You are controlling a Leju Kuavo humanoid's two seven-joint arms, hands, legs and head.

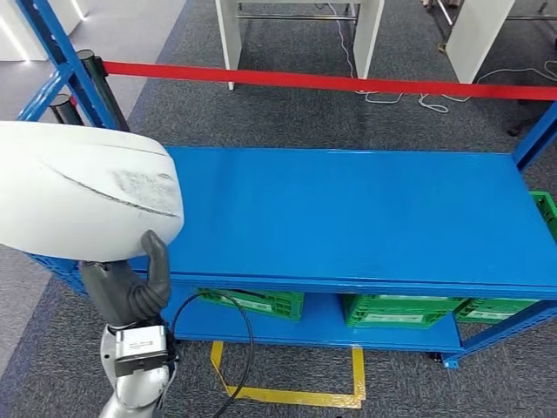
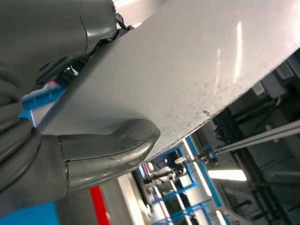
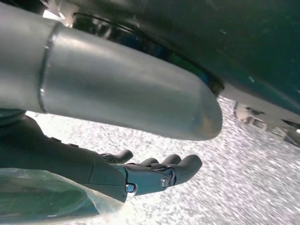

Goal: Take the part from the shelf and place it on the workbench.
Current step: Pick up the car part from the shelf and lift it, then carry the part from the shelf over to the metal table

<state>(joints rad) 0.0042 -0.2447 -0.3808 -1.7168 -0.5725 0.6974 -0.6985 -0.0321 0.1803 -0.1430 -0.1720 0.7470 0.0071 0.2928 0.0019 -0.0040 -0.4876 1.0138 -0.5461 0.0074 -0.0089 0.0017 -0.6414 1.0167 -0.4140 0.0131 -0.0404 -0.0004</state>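
The left hand (image 1: pixel 128 292) grips the white part (image 1: pixel 78 196) at its lower edge, thumb (image 2: pixel 109 145) pressed on the glossy face, holding it above the near left corner of the blue shelf (image 1: pixel 354 218). The right hand (image 3: pixel 141 173) hangs with fingers loosely spread, holding nothing. The part appears to be a stiff, light, slippery shell; hold it by the rim. Scuff marks show; no writing is legible. Green crates (image 1: pixel 394 309) sit on the lower shelf level.

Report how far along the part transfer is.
Done: the white part is off the shelf, lifted at its left end. In hand: the left hand grips the part's underside, thumb pressed on it in the left wrist view. The right hand hangs free, fingers apart. Left: carrying the part to the workbench and setting it down.
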